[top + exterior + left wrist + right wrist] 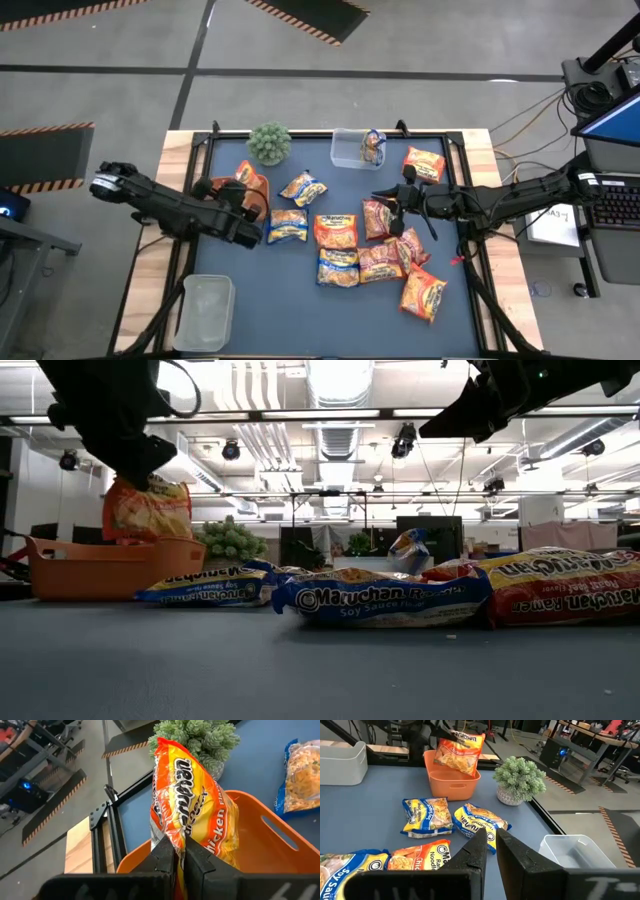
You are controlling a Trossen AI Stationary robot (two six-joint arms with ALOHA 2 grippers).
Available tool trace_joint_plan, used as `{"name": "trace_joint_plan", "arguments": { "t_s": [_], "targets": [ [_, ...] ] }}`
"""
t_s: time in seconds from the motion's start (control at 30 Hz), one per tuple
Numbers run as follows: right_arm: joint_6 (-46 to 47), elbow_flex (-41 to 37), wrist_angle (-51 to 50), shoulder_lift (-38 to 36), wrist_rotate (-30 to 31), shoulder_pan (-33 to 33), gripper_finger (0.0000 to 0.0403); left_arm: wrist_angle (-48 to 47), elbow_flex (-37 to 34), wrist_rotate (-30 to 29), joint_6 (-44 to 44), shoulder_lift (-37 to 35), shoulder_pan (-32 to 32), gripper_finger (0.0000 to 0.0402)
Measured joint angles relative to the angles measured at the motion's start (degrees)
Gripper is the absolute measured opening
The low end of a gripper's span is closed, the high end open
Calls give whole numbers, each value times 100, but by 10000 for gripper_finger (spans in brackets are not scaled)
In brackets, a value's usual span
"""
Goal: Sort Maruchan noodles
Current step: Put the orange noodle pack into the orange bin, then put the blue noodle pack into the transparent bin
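High view: the left gripper (250,203) is mostly lost against its dark arm, over the orange tray (258,187), which the arm half covers. The orange chicken packet (245,174) it holds shows only as a sliver. The right gripper (384,197) hangs above the loose pile of packets (345,248) at mid-table, nothing in it. One blue-and-yellow packet (373,146) stands on edge in the clear tub (352,150) at the far edge; a second clear tub (205,310) sits at the near-left corner. The fuzzy green plant (268,143) stands beside the tray.

Low view: both arms cut off at the top, only dark silhouettes. Chicken packet (147,510) hangs upright over the tray (110,566), lower edge hidden behind the tray wall (cannot tell if it touches the floor). Crinkly glossy packets lie flat in front: a blue soy sauce packet (380,600), a dark red one (565,588) cut off at the frame edge.

Left wrist view: fingers (165,857) pressed together, clamped on the chicken packet's (192,805) upper end; shiny wrinkled plastic, tray (272,832) behind it with a slot handle.

Right wrist view: the right gripper's fingers (480,851) nearly together, pinching nothing. Blue packets (426,816) lie flat below; the tray (451,781) is smooth moulded plastic, the plant's pot (509,796) partly hidden by leaves.
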Motion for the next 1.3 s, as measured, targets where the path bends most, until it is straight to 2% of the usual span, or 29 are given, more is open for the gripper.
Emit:
{"name": "trace_joint_plan", "arguments": {
  "t_s": [0.27, 0.7, 0.97, 1.3],
  "targets": [
    [-30, 0, 0, 0, 2, 0, 31, 234, 0, 3, -256, 529, -3, 5],
    [-39, 0, -1, 0, 4, 0, 31, 409, 16, 176, -708, 1376, -3, 69],
    [-39, 0, 0, 0, 4, 0, 31, 824, 63, 262, -573, 1468, -19, 98],
    [-39, 0, -1, 0, 4, 0, 31, 1321, 66, 455, -34, 1442, -93, 103]
  ]
}}
